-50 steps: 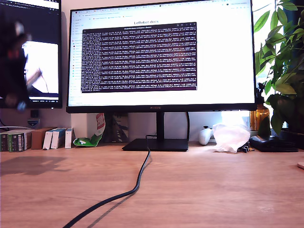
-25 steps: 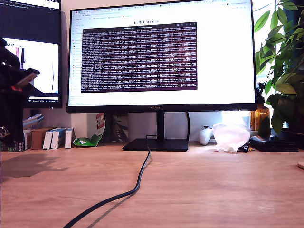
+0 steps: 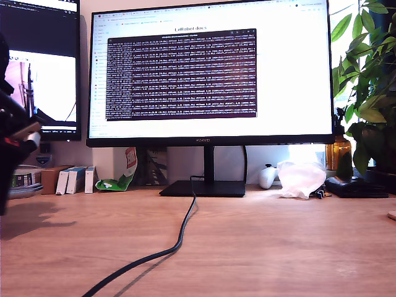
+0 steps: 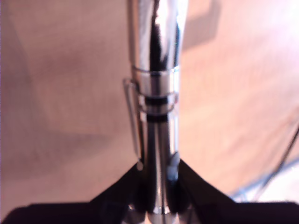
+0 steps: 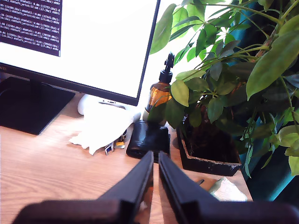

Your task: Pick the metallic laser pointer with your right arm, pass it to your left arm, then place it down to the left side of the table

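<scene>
My first tool (image 4: 156,186) grasps the metallic laser pointer (image 4: 156,93) above the desk (image 4: 60,93); my second tool (image 5: 155,163) is nearly clenched, empty, facing a potted plant (image 5: 224,93).

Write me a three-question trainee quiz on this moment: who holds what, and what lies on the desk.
1. True or false: my first claw is shut on the metallic laser pointer.
2. Fill in: in the exterior view, the black cable runs over the table back to the base of the ___.
3. Multiple choice: my second claw holds A) the metallic laser pointer, B) the black cable, C) nothing.
Key: 1 true; 2 monitor; 3 C.
</scene>
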